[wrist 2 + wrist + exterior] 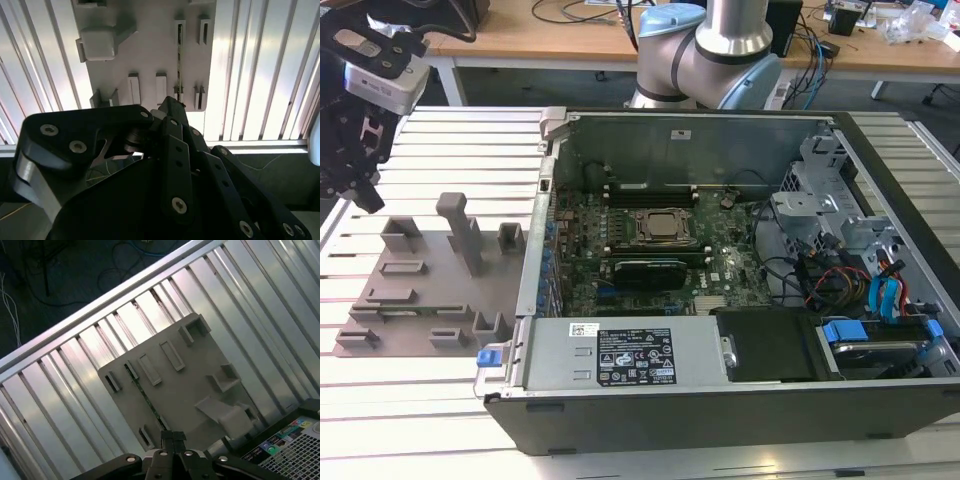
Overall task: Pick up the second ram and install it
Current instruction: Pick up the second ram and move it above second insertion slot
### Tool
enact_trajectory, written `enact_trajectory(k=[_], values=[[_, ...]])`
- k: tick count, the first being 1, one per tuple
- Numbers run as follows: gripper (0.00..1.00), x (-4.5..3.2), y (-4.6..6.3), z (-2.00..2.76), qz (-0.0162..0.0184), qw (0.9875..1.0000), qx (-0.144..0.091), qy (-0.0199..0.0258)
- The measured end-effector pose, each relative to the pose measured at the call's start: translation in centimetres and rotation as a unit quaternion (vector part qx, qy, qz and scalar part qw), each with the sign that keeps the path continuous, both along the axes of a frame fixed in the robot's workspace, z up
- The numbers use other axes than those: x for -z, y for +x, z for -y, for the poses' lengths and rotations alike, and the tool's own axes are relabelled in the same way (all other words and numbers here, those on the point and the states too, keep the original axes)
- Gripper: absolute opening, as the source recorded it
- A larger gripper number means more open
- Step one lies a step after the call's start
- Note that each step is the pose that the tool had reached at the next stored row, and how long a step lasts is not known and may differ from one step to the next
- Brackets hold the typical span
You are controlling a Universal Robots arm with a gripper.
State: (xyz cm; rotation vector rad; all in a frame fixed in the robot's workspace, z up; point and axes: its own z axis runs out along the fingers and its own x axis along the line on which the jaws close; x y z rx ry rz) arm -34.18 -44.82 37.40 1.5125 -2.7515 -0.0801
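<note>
Jaws closed, empty, hovering above grey tray (430, 280) on slatted desk (420, 400); second ram (179, 55) sits in tray slot, untouched.

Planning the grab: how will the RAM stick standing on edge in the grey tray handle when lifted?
The RAM stick is a thin flat board, so probably stiff and light. It stands on edge in slots of the grey tray, so it likely lifts straight out but might bind if tilted. Being so narrow, it may pivot in an off-centre grip.
</note>
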Motion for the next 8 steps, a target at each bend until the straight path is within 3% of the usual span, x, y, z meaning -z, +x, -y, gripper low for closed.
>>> enact_trajectory(k=[8], values=[[0.10,0.00,0.00,0.00,0.0000,0.9991,-0.043,0.0000]])
